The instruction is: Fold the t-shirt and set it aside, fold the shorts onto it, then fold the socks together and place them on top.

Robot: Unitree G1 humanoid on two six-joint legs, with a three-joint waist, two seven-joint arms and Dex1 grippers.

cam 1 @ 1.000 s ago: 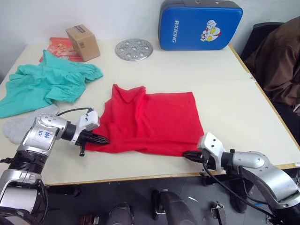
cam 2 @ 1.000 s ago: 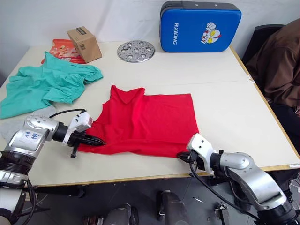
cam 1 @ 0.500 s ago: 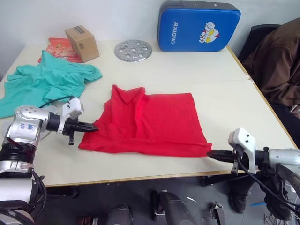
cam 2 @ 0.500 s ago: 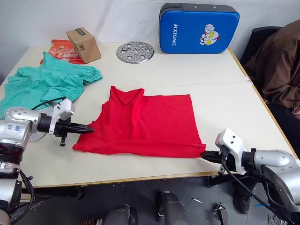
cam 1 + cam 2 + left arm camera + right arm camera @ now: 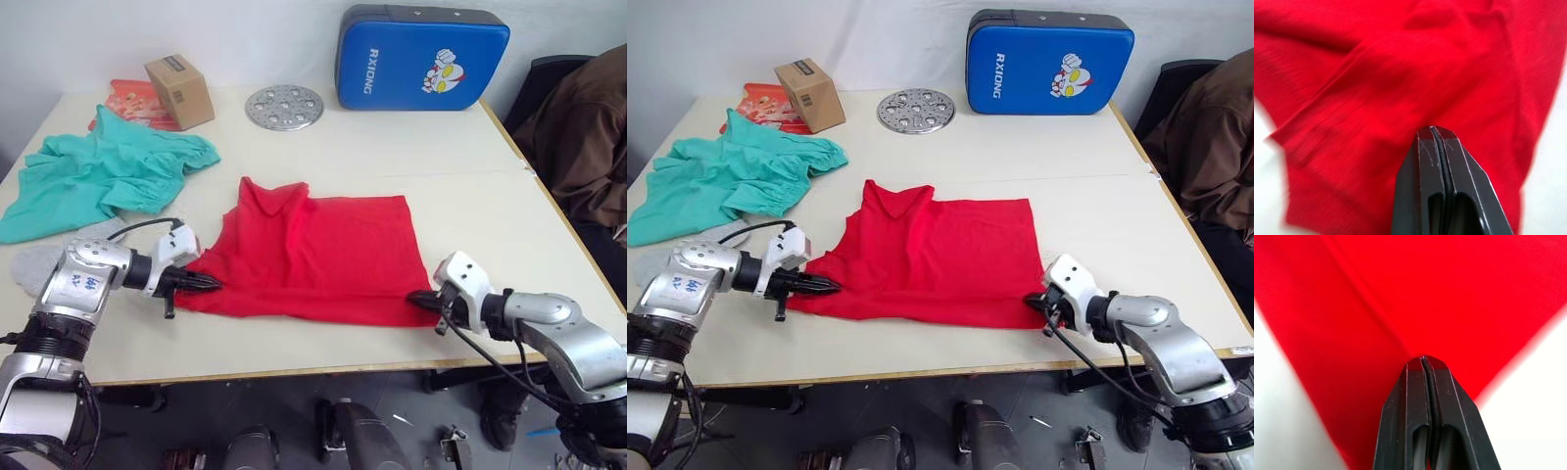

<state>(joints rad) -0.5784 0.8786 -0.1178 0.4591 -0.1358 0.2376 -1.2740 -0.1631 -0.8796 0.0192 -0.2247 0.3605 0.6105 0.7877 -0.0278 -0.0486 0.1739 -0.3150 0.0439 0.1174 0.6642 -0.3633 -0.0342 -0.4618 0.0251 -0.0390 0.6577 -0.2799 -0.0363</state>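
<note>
A perforated round metal disc (image 5: 283, 106) lies on the white table (image 5: 470, 196) near its far edge. A small cardboard box (image 5: 179, 90) stands left of the disc, partly on a red packet (image 5: 131, 101). A blue cushioned pad (image 5: 421, 57) stands right of the disc. A brown coat (image 5: 583, 147) is draped well right of it.

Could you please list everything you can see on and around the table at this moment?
t-shirt: one, red, spread at the table's middle near the front edge
shorts: one, teal, bunched at the left
socks: light grey, front left below the shorts; count unclear
box: one, brown cardboard, back left
packet: one, red, flat under the box
metal disc: one, silver, perforated, back middle
pad: one, blue with a cartoon, back right against the wall
table: one, cream
brown cloth: on a dark chair, right
left gripper: shut on the t-shirt's left front corner
right gripper: shut on its right front corner
</note>
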